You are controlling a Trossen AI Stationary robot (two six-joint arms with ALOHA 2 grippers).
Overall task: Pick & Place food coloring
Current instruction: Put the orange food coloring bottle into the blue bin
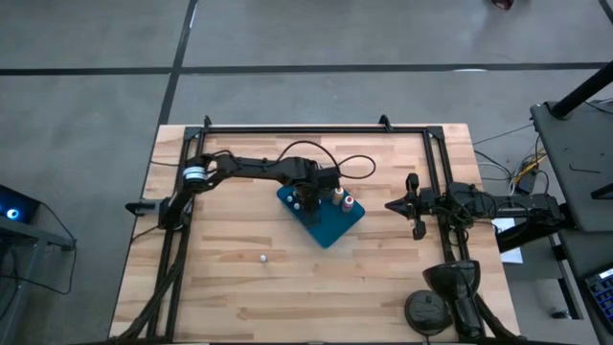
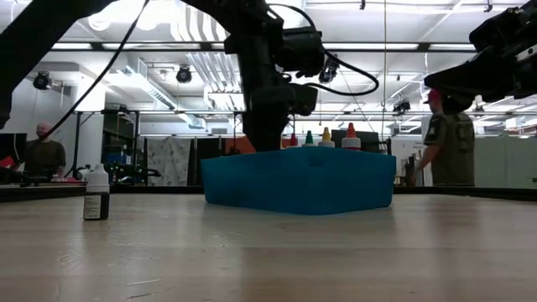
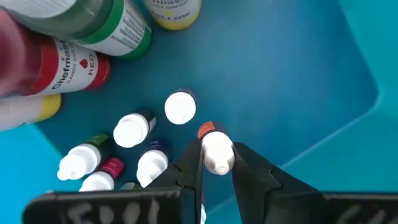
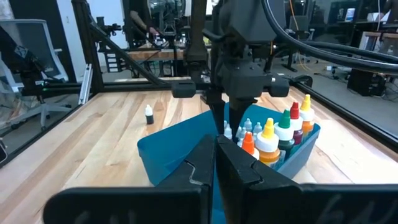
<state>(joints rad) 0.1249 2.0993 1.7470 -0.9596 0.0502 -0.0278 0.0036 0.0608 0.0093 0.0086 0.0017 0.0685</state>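
Note:
The blue tray (image 1: 330,228) sits mid-table and holds large bottles with coloured tops (image 4: 268,135) and several small white-topped bottles (image 3: 132,129). My left gripper (image 3: 217,149) reaches down into the tray (image 3: 298,74) and is shut on one small white-topped bottle (image 3: 216,154). In the low view the tray wall (image 2: 298,180) hides the left gripper's fingers. Another small bottle (image 1: 261,258) stands alone on the table on its base, toward the near-left of the tray (image 2: 96,195). My right gripper (image 1: 393,204) waits shut to the right of the tray (image 4: 214,155). My left gripper pinches the small bottle between its two fingers (image 3: 189,163) at the white cap (image 3: 215,163), coming from above and pointing down. The bottle stands upright inside the tray beside the other small bottles. I cannot tell whether its base rests on the tray floor.
A black frame (image 1: 316,129) runs along the table's far edge and down both sides. Bare wood lies near the tray's near side (image 1: 316,297). A dark round stand (image 1: 426,309) sits at the near-right corner. People (image 2: 449,138) stand in the room beyond the table.

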